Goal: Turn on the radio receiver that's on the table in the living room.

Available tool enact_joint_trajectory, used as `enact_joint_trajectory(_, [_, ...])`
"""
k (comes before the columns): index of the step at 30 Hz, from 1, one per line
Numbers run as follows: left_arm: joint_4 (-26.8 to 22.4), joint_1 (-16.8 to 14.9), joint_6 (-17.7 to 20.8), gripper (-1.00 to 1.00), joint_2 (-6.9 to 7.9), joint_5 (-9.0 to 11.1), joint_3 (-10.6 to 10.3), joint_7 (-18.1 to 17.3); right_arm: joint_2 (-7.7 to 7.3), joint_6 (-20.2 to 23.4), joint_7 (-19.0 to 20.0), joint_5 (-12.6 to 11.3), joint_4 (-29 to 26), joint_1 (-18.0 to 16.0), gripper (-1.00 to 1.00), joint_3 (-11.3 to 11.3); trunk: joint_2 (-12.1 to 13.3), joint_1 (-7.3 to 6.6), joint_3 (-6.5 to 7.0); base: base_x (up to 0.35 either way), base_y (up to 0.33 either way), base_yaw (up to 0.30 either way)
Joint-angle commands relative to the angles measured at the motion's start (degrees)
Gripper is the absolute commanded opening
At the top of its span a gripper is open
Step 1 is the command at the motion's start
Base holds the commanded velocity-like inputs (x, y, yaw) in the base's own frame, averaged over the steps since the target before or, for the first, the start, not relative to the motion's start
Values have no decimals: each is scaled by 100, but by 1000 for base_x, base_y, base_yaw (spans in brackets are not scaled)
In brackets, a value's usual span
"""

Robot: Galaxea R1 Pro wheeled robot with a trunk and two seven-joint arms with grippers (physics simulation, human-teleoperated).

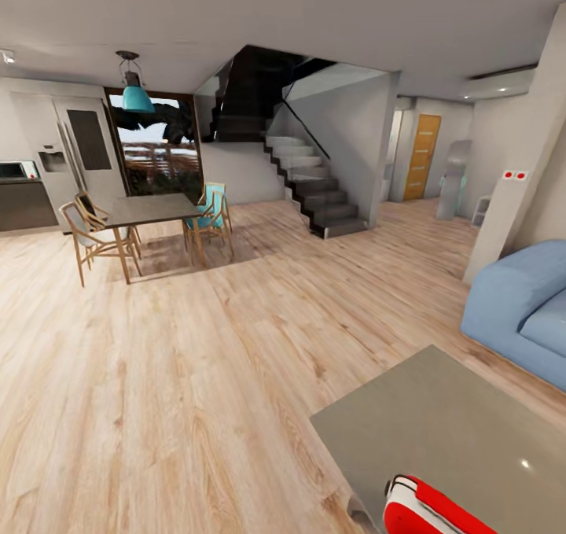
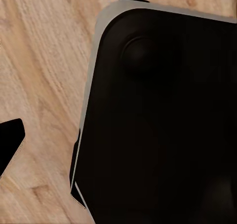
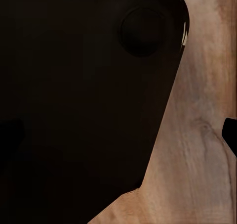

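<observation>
The bright red radio receiver (image 1: 434,510) with white trim lies on the grey-beige low table (image 1: 440,416), cut off by the lower edge of the head view at the right. The living room's plank floor (image 1: 196,361) spreads ahead of it. In the left wrist view one dark fingertip (image 2: 10,145) pokes in at the picture's edge over the floor, beside the robot's black base (image 2: 163,125). The right wrist view shows another dark fingertip (image 3: 231,135) beside the same base (image 3: 74,105). The second finger of each gripper is lost against the black.
A blue sofa (image 1: 523,306) stands right of the low table, with a white pillar (image 1: 503,219) behind it. Far left are a dining table (image 1: 149,210) with wooden chairs and a fridge; a dark staircase (image 1: 314,184) rises at the middle back. Bare floor lies between.
</observation>
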Motion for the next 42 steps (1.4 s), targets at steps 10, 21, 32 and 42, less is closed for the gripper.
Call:
enact_joint_trajectory(10, [0,-2,-1,100,-9,-9,-8,0,0,0,0,0,0,0,100,0,0,0,0,315,5,0])
enact_joint_trajectory(21, [1,-1,-1,100,-9,-10,-9,0,-1,0,-3,-6,0,0,100,-7,0,0,4,31,0,-46])
enact_joint_trajectory(32, [1,0,-1,100,-9,-10,-9,0,4,0,0,-4,0,0,100,-9,0,0,28,0,0,-223])
enact_joint_trajectory(42, [0,0,-1,100,-9,-10,-9,0,0,0,0,-8,0,0,100,-9,0,0,51,0,0,-218])
